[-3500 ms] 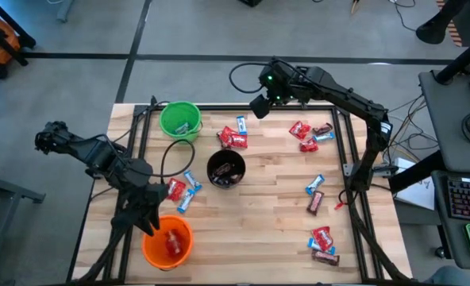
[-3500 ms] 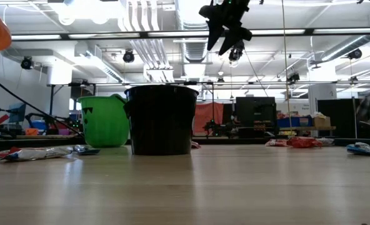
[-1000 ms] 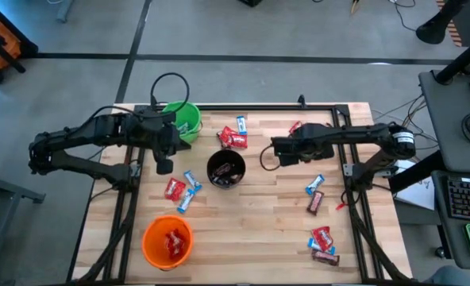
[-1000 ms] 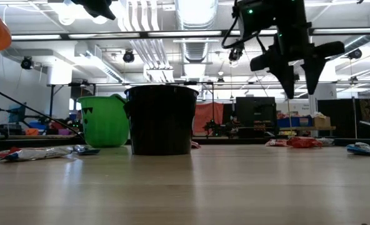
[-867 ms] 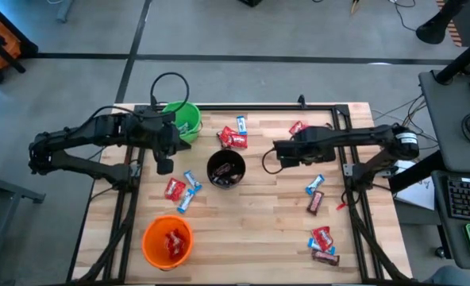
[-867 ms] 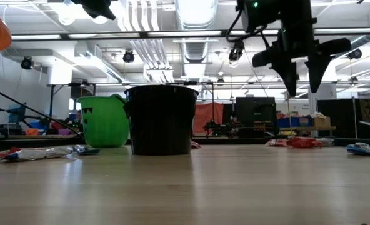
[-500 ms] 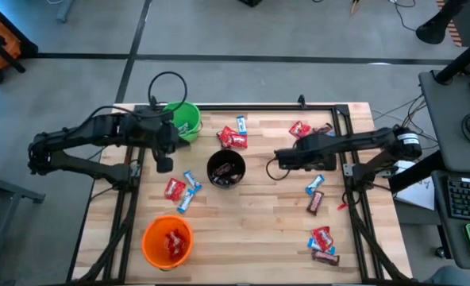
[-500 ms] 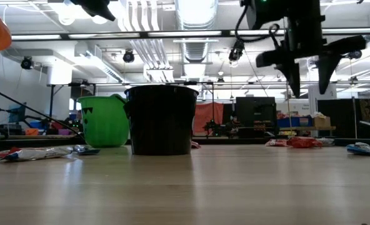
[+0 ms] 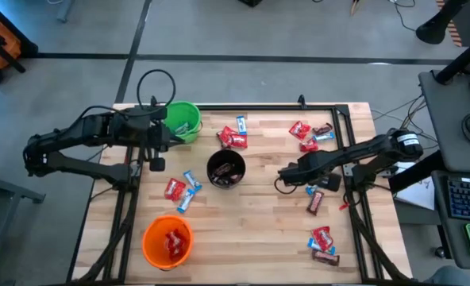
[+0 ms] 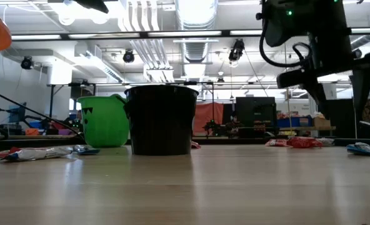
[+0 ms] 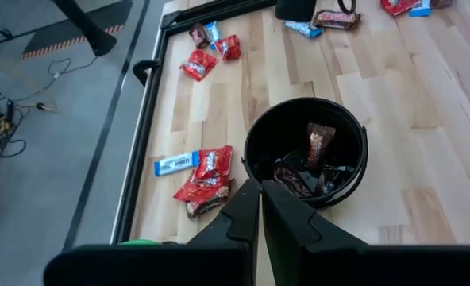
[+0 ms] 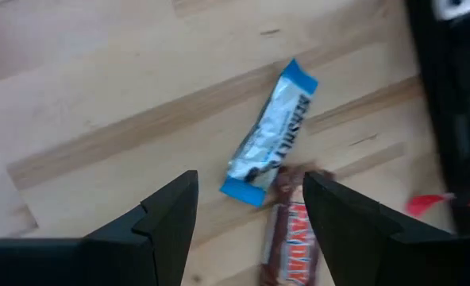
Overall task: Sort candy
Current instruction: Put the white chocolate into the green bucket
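Right pincer point(image 12: 247, 208) half open, empty, above blue-and-white candy bar point(image 12: 270, 132): light, crinkly, slippery; pinch across mid-wrapper.

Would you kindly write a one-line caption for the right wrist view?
Open right claw poised above a blue-and-white candy bar lying beside a brown-wrapped bar on the wooden table.

"HERSHEY'S" on blue-and-white candy bar point(image 12: 270, 139), possibly "PAYDAY" on brown bar point(image 12: 293, 238) beside it
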